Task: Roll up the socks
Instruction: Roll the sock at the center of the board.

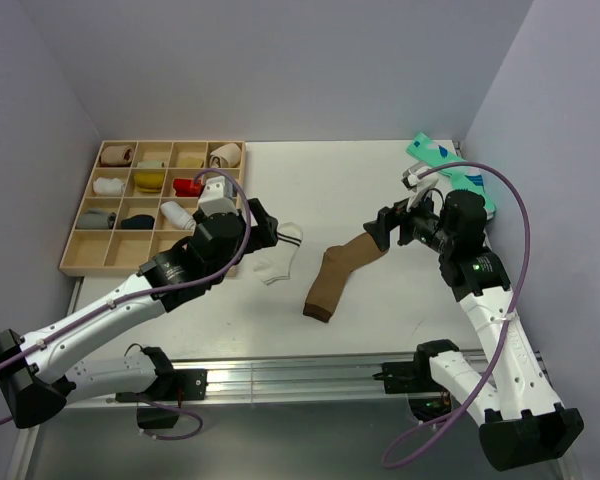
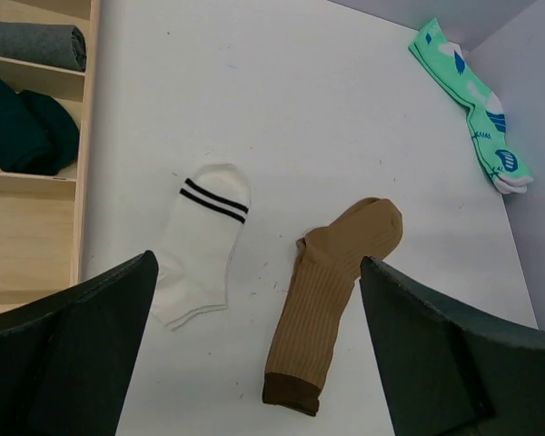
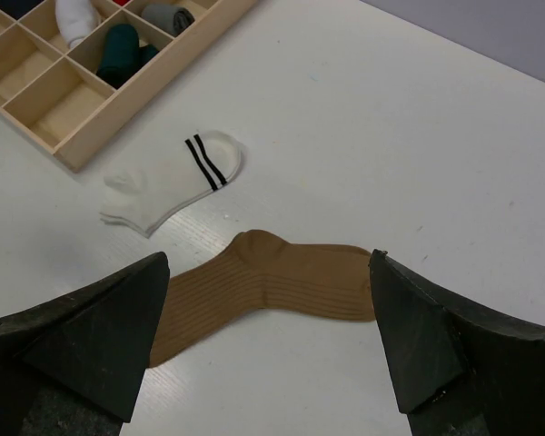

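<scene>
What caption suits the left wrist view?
Open left gripper above flat white sock and tan sock; teal pair beyond.

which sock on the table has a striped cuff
The short white sock: two dark cuff stripes. The brown sock is plain; the teal pair carries blue-white marks.

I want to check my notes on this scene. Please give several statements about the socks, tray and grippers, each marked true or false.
1. The white sock lies flat, unrolled. True.
2. The teal socks are in the tray. False: they lie on the table, at its far right corner.
3. The left gripper and the right gripper are both open. True.
4. The brown sock overlaps the white sock. False: they lie apart.
5. The tray holds some rolled socks. True.
</scene>
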